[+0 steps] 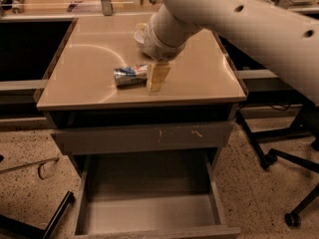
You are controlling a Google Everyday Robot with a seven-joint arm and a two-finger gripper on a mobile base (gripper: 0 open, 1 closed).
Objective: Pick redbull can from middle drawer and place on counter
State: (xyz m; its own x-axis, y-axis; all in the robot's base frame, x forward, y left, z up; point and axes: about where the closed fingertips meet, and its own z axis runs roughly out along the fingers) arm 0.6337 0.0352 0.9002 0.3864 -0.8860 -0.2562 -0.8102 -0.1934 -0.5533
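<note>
The redbull can (129, 75) lies on its side on the tan counter (89, 59), near the front edge, silver and blue with its shiny end to the left. My gripper (157, 78) hangs from the white arm near the can's right end, its yellowish tip raised over the counter. The middle drawer (149, 208) is pulled out below, and its flat bottom is bare.
A white bowl (140, 34) sits on the counter behind my wrist, mostly hidden by the arm. A scratched grey drawer front (144, 136) is closed above the open drawer. Office chair legs (279, 158) stand at the right, and a black bar (56, 217) lies on the floor at the left.
</note>
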